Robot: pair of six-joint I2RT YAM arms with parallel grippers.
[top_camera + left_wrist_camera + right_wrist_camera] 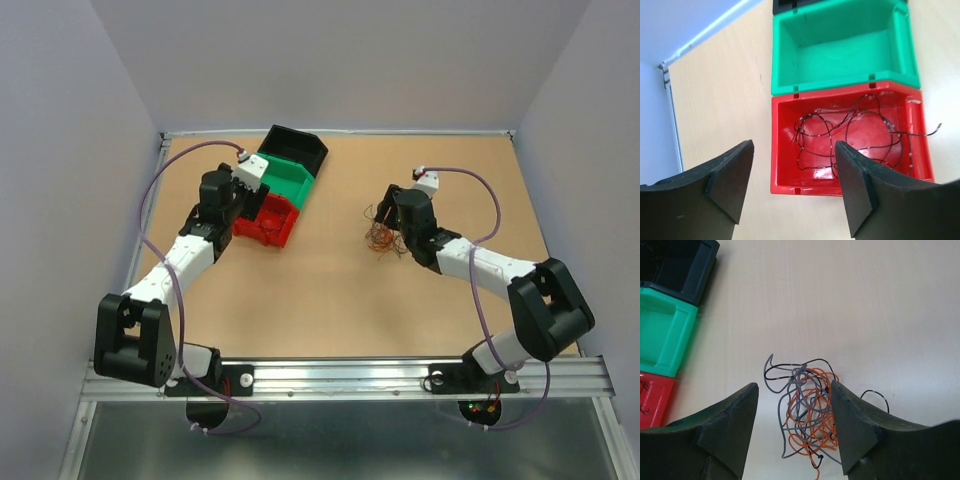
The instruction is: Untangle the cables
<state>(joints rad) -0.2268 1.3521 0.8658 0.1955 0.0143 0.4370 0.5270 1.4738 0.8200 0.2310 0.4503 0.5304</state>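
Note:
The cables (812, 410) are a small tangled clump of orange, grey and black strands lying on the table. In the top view the clump (378, 238) sits right of centre. My right gripper (794, 385) is open well above the clump; it also shows in the top view (386, 218). A separate thin black cable (850, 132) lies coiled in the red bin (785, 190), one end hanging over its right rim. My left gripper (794, 146) is open and empty above the near edge of the red bin (272, 222).
A green bin (785, 60), empty, touches the far side of the red one, and a black bin (295, 145) stands beyond it. The three bins run diagonally at the back left. In the right wrist view the green bin (660, 335) is at left.

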